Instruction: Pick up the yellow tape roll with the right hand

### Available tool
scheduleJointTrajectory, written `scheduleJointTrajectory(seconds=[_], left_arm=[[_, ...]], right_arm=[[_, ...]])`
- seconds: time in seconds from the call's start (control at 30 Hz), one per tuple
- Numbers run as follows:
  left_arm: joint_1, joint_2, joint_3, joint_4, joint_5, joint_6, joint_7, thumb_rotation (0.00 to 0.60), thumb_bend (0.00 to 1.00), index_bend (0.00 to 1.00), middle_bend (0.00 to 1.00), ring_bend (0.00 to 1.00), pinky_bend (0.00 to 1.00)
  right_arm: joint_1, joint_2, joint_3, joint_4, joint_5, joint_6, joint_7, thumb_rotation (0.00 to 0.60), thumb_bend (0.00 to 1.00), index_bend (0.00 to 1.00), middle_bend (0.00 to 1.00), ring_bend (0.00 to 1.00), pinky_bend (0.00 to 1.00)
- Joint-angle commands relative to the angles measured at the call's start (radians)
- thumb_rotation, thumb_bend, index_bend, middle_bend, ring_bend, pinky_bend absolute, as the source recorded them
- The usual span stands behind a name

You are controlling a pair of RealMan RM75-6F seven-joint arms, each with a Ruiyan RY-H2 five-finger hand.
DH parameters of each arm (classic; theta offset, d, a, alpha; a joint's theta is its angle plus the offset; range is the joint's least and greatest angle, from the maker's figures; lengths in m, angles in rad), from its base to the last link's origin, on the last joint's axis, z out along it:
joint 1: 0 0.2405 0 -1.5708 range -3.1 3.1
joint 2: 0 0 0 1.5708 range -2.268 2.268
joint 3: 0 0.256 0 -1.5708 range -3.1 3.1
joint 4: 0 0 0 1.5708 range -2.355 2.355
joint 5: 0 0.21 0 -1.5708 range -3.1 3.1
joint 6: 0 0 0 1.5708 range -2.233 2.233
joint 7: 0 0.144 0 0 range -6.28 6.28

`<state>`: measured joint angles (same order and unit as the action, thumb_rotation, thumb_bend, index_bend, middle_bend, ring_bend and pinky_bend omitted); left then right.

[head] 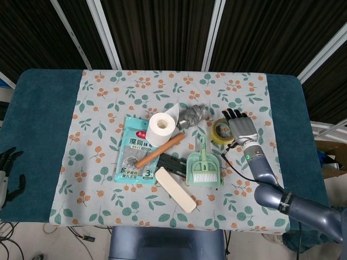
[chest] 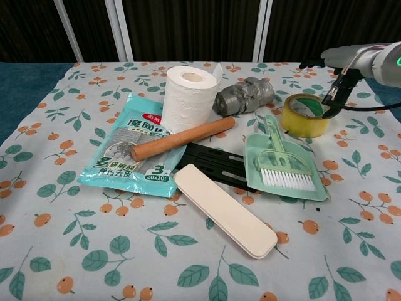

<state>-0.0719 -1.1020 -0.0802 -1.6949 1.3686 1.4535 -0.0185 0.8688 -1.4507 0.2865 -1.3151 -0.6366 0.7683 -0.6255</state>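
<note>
The yellow tape roll (head: 219,131) (chest: 304,118) lies flat on the floral cloth, right of centre. In the head view my right hand (head: 242,129) is over the roll's right side, fingers spread and pointing away from me, covering that edge. The chest view shows the right hand (chest: 351,58) hovering above and just behind the roll, holding nothing. My left hand (head: 6,176) hangs off the near left edge of the table, fingers apart and empty.
A grey tape wad (head: 193,115) and a toilet paper roll (head: 161,129) lie left of the yellow roll. A green dustpan with brush (head: 204,165) sits just in front of it. A wooden rod (head: 160,150), a packet (head: 134,151) and a cream case (head: 175,189) lie further left.
</note>
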Motion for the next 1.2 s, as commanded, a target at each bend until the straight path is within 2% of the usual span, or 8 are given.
scheduleJointTrajectory(seconds=[0.03,0.27,0.43,0.63,0.73,0.87,1.2], left_arm=[[0.0,0.001,-0.004,-0.003,-0.012,-0.005,0.003,0.6,0.55,0.15,0.06,0.05,0.0],[-0.002,0.003,-0.006,-0.01,-0.023,-0.013,0.011,0.6,0.55,0.15,0.06,0.05,0.0],[0.0,0.005,-0.006,-0.015,-0.029,-0.01,0.021,0.6,0.55,0.15,0.06,0.05,0.0],[0.004,0.004,-0.008,-0.018,-0.032,-0.001,0.027,0.6,0.55,0.15,0.06,0.05,0.0],[0.004,0.002,-0.012,-0.02,-0.039,0.0,0.03,0.6,0.55,0.15,0.06,0.05,0.0],[0.004,0.001,-0.014,-0.024,-0.049,-0.003,0.037,0.6,0.55,0.15,0.06,0.05,0.0],[0.004,0.005,-0.015,-0.034,-0.062,-0.012,0.041,0.6,0.55,0.15,0.06,0.05,0.0]], right_arm=[[0.057,-0.046,-0.021,0.076,0.073,-0.053,-0.037,0.6,0.18,0.04,0.0,0.04,0.15],[0.12,-0.079,-0.062,0.152,0.186,-0.121,-0.055,0.6,0.17,0.04,0.0,0.04,0.15],[0.139,-0.101,-0.091,0.2,0.209,-0.132,-0.048,0.6,0.17,0.04,0.0,0.03,0.15],[0.155,-0.13,-0.096,0.289,0.236,-0.174,-0.021,0.6,0.17,0.04,0.0,0.03,0.15],[0.163,-0.142,-0.094,0.326,0.227,-0.194,0.005,0.6,0.17,0.04,0.04,0.05,0.15],[0.171,-0.145,-0.098,0.345,0.213,-0.214,0.031,0.6,0.17,0.07,0.1,0.12,0.15],[0.187,-0.134,-0.136,0.331,0.224,-0.251,0.062,0.6,0.17,0.15,0.2,0.18,0.17]])
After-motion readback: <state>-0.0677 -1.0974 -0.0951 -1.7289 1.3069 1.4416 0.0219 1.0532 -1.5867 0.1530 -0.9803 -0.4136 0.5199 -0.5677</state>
